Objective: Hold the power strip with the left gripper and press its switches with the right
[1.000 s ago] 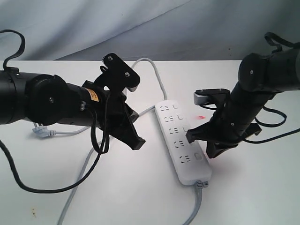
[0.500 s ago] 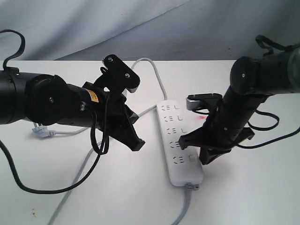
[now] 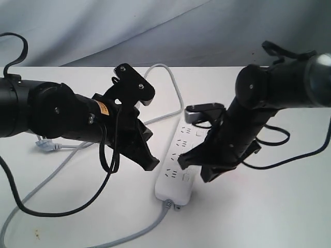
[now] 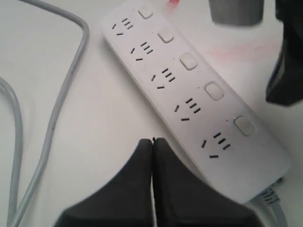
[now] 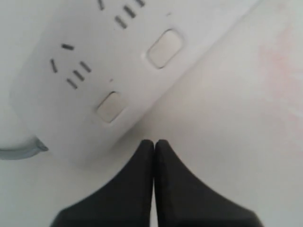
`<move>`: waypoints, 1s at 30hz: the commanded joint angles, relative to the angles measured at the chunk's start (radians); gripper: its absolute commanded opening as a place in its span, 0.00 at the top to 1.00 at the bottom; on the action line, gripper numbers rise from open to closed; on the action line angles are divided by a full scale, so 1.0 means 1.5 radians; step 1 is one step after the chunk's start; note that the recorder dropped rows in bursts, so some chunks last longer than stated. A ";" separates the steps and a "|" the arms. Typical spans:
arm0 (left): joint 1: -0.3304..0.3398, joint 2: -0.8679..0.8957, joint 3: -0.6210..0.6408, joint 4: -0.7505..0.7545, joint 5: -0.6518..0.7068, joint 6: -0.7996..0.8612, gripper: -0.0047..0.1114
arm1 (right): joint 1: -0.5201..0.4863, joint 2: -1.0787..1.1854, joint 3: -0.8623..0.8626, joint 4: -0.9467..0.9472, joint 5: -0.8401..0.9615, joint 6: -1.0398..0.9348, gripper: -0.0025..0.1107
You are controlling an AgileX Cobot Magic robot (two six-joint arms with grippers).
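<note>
The white power strip (image 3: 178, 166) lies tilted on the white table, its cord end toward the front. Its switches (image 4: 188, 61) run in a row along one long side; two of the switches (image 5: 110, 106) show in the right wrist view. My left gripper (image 3: 151, 163) is shut and empty, its tips (image 4: 152, 140) in the air, well above the table and the strip. My right gripper (image 3: 199, 168) is shut too, low over the strip's other side, with its tips (image 5: 154, 141) on the table right beside the endmost switch.
The grey cord (image 3: 166, 72) loops behind the strip and runs left to a plug (image 3: 49, 146); another stretch of the cord (image 3: 103, 240) curves along the front. Black cables hang from both arms. A faint pink mark (image 4: 246, 45) stains the table.
My right arm has swept left and the power strip has slid and swung with it, its cord end now further left. My left arm has barely moved.
</note>
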 commanded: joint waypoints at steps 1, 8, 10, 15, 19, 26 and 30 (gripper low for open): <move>-0.054 -0.005 0.003 -0.007 0.030 0.042 0.96 | -0.069 -0.072 0.000 -0.037 -0.031 0.013 0.98; -0.144 0.068 -0.008 -0.005 0.007 0.084 0.96 | -0.153 -0.011 -0.156 -0.028 0.082 -0.036 0.98; -0.144 0.094 -0.022 -0.005 0.012 0.080 0.96 | -0.156 0.012 -0.203 -0.027 0.088 -0.036 0.98; -0.144 0.133 -0.058 -0.005 -0.018 0.080 0.96 | -0.156 0.073 -0.308 -0.027 0.133 -0.036 0.98; -0.140 0.139 -0.084 0.000 -0.004 0.081 0.96 | -0.159 0.105 -0.345 -0.027 0.134 -0.036 0.98; -0.097 0.148 -0.090 0.012 0.056 0.079 0.96 | -0.164 0.156 -0.368 -0.003 0.148 -0.067 0.98; -0.079 0.163 -0.090 0.016 0.060 0.063 0.96 | -0.164 0.167 -0.368 0.036 0.142 -0.096 0.98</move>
